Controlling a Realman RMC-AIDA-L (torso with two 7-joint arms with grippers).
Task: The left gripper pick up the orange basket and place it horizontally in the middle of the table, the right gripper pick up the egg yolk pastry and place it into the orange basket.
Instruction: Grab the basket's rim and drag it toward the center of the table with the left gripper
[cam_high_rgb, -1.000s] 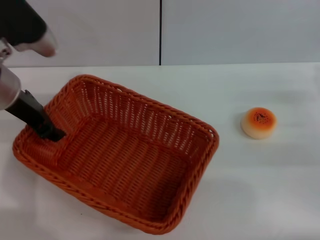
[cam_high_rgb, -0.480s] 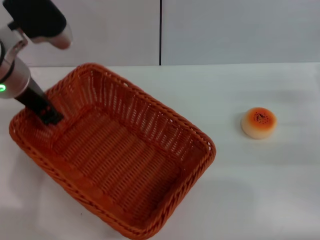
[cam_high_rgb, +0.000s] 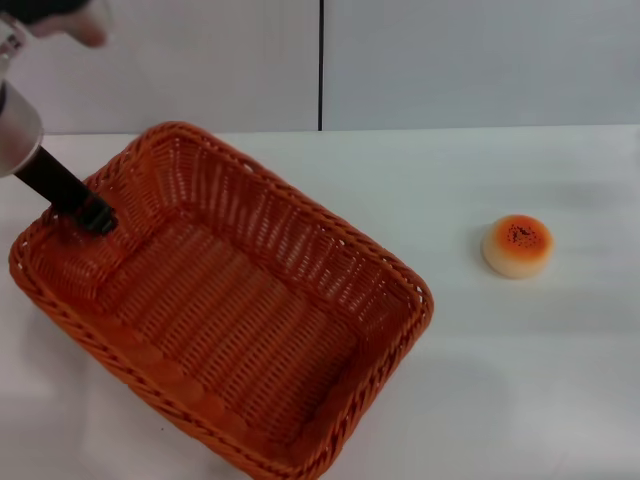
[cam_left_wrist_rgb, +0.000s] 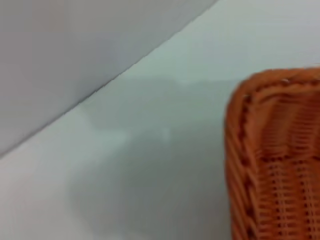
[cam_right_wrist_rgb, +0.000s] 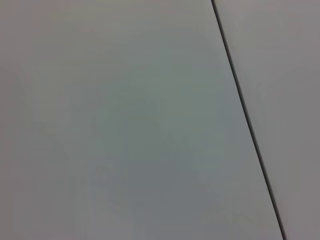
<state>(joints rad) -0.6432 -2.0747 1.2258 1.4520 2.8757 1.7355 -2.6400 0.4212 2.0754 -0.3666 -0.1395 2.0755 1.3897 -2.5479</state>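
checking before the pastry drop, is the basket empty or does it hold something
Empty. The head view shows only bare weave inside the basket; the pastry sits on the table apart from it. The left hand reaches over its rim.

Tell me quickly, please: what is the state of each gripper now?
Left gripper: at the far-left corner of the orange basket; nearly shut.
Right gripper: not in view.

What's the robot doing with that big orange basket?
The left gripper reaches inside the orange basket at its far left end, at the wall. The basket lies slanted on the white table, not straight across. The little egg yolk pastry sits by itself on the table to the right, untouched. The right gripper is not in view.
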